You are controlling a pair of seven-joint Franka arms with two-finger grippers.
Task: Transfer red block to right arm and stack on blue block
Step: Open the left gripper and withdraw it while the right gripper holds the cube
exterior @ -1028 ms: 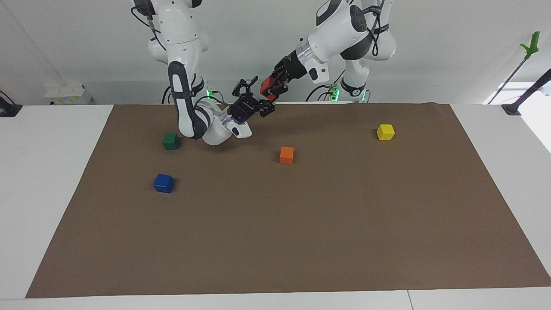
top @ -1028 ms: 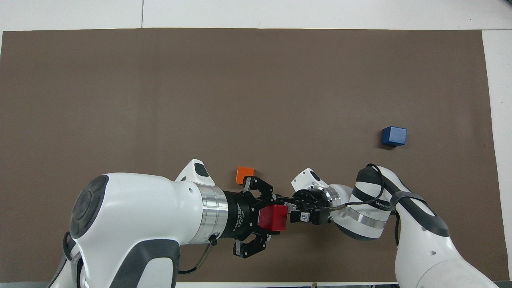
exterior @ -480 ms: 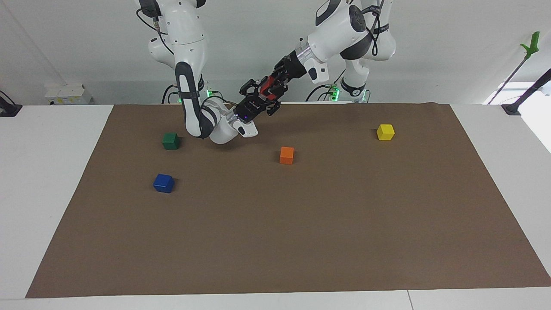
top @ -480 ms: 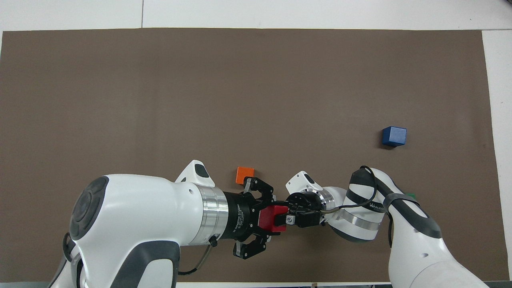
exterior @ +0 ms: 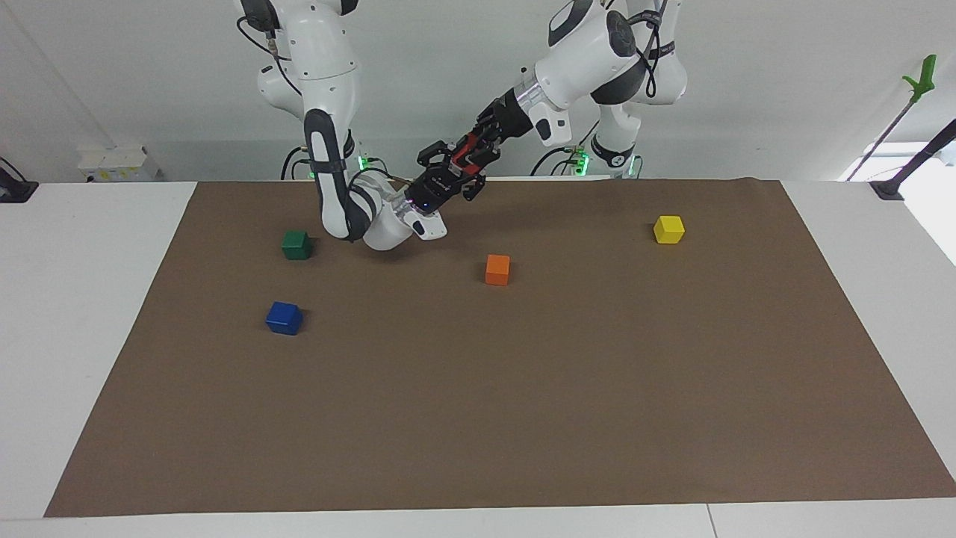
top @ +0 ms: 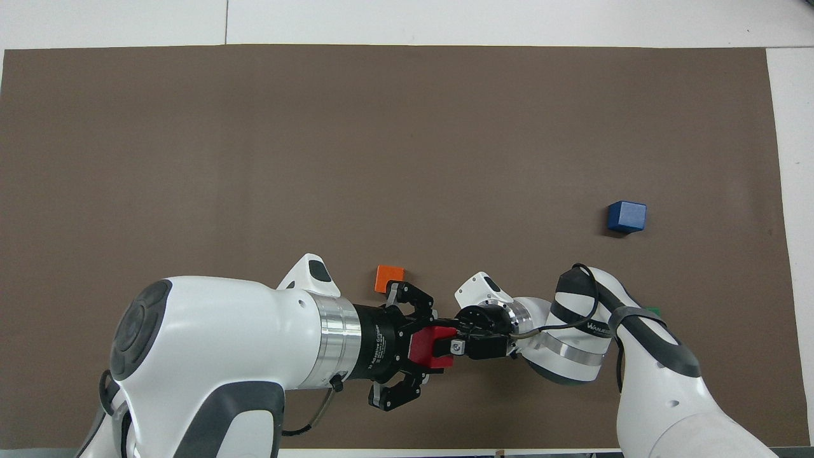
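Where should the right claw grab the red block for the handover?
On the half of the red block that sticks out of the left claw, coming from the right arm's end. The left claw's fingers cover one pair of faces, so the right claw should pinch the free pair, turned across them. It appears to be lined up that way.

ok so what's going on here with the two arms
It's a mid-air handover. The left hand holds the red block up over the mat's robot end, and the right hand has closed in on the block from the other direction, its fingers around it. The blue block, where the red one should end up, sits on the mat toward the right arm's end, beside a green block.
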